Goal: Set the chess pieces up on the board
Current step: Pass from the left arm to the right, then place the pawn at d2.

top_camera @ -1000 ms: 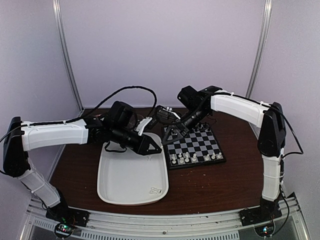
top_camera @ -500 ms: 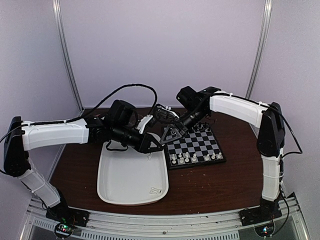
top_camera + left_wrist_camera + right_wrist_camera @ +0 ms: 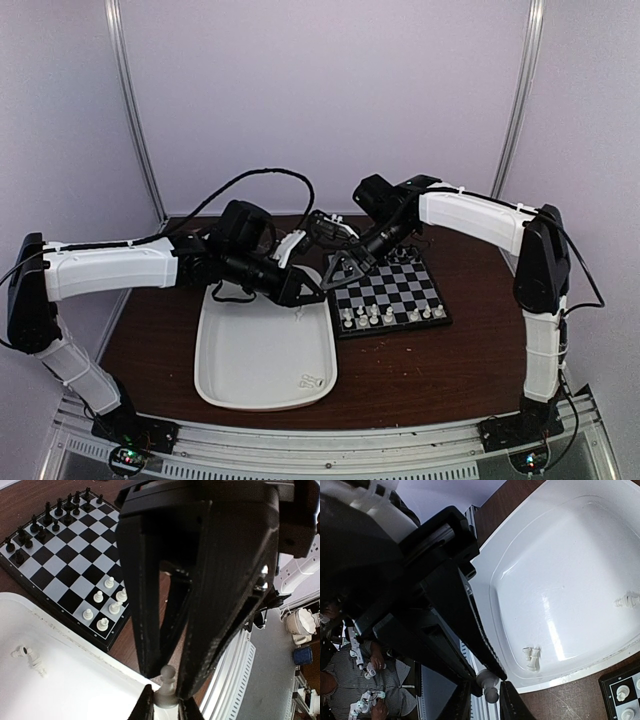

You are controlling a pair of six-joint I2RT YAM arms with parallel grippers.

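Observation:
A white pawn [image 3: 167, 682] hangs in the air between both grippers, over the gap between tray and board. My left gripper [image 3: 164, 705] is shut on the pawn's base. My right gripper [image 3: 482, 705] comes from the opposite side, its fingers [image 3: 145, 605] pressed close on either side of the pawn's head [image 3: 489, 687]. The board [image 3: 400, 290] carries several white pieces [image 3: 375, 316] on its near rows. From above, the two grippers meet tip to tip, left gripper [image 3: 316, 293] and right gripper [image 3: 330, 282]; the pawn is too small to make out there.
Black chessmen [image 3: 405, 255] fill the board's far rows. The white tray [image 3: 260, 350] lies left of the board with two white pieces [image 3: 531, 657] lying at its near right corner and another [image 3: 627, 600] further along. Brown tabletop surrounds both.
The right gripper's fingers have closed in around the pawn's head. The left gripper has kept its hold on the base. Both arms have barely shifted.

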